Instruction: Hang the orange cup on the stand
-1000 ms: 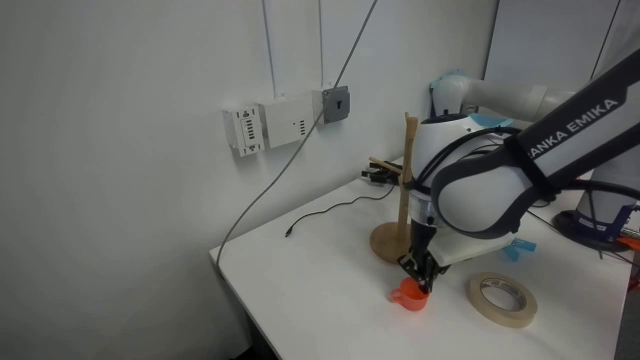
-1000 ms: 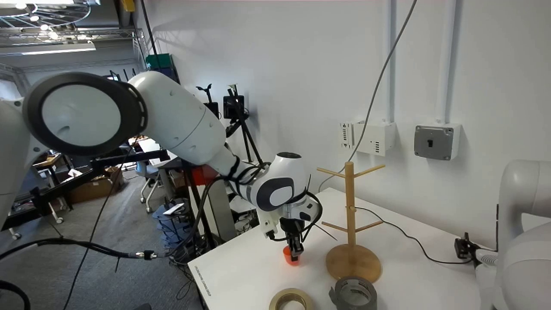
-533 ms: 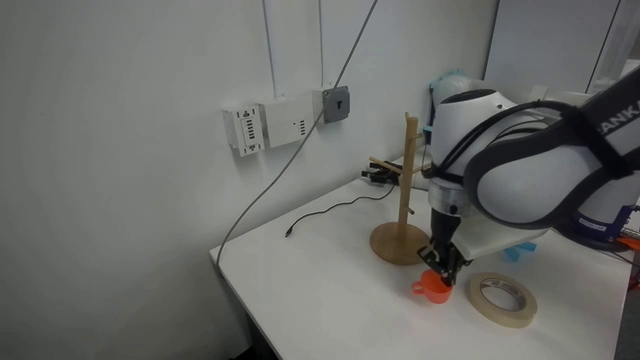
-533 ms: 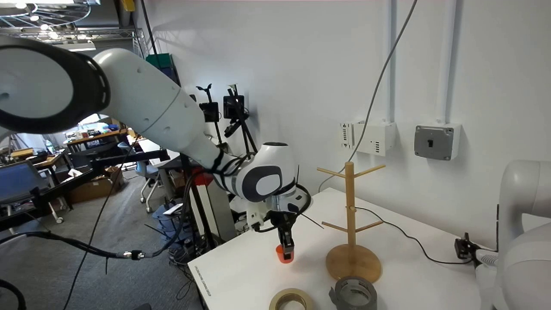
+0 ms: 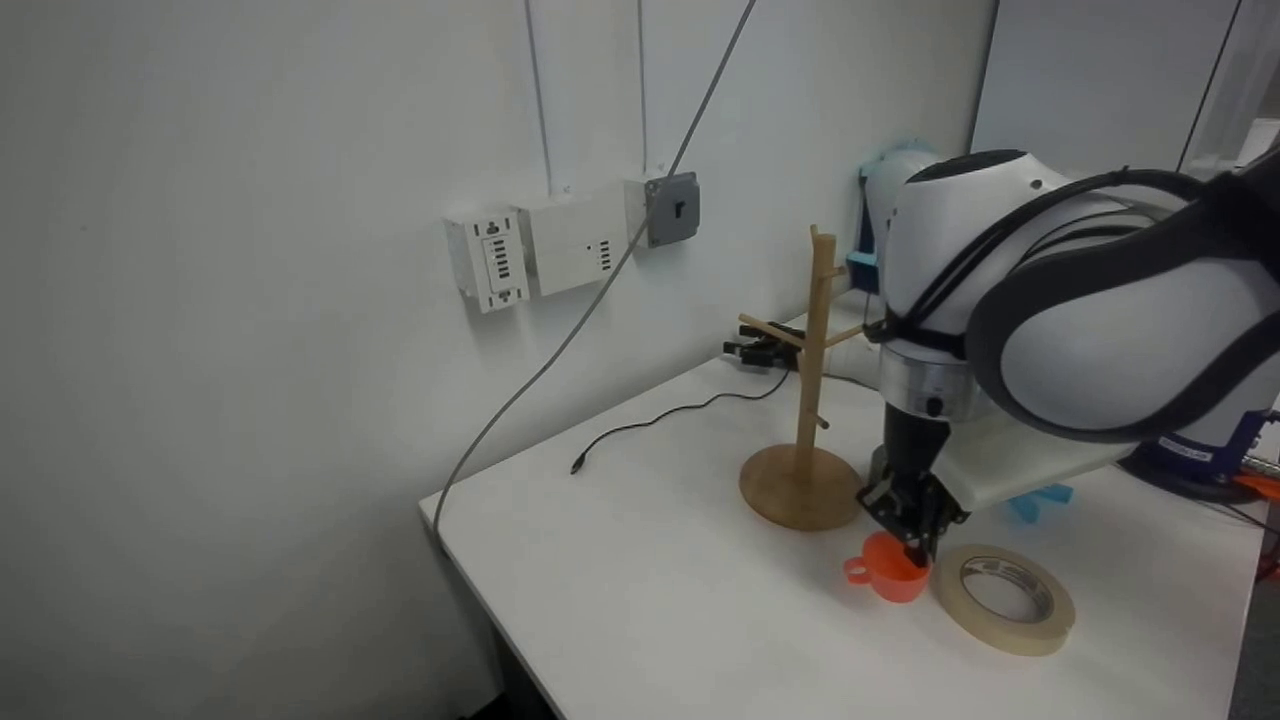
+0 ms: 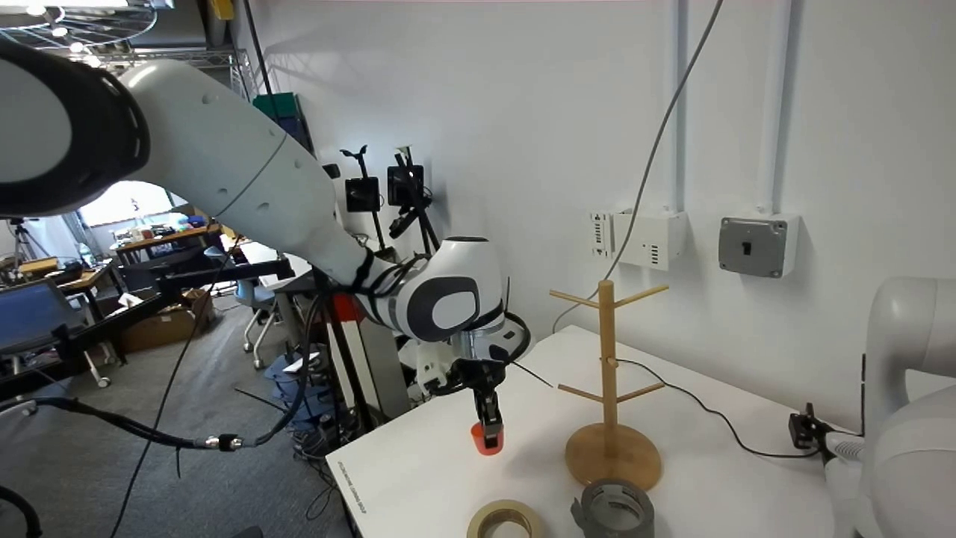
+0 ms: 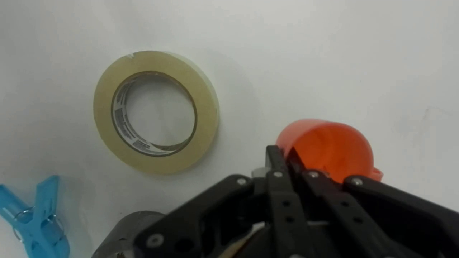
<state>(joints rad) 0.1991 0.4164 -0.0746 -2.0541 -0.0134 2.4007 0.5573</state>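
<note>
The gripper (image 7: 284,153) pinches the side of the cup (image 7: 333,147), one of its fingers (image 7: 281,193) inside and the other outside, at about nine o'clock on the rim in the wrist view. The cup's mouth faces up, and its handle (image 7: 377,174) points to four o'clock there. Its bottom hangs clear of the table (image 7: 394,53). The tan tape (image 7: 206,118) lies flat on the table between nine and ten o'clock from the cup; the blue clip (image 7: 45,229) lies farther off, between eight and nine.

In an exterior view the stand (image 5: 812,390) rises upright, its base (image 5: 790,490) between ten and eleven o'clock from the cup, near but apart. In an exterior view the grey tape (image 6: 646,514) sits at six o'clock from the base, hiding part of its edge; whether they touch is unclear. Another arm (image 6: 911,456) shows at three o'clock from the stand, a grey switch (image 6: 753,248) on the wall (image 6: 515,112) between one and two.
</note>
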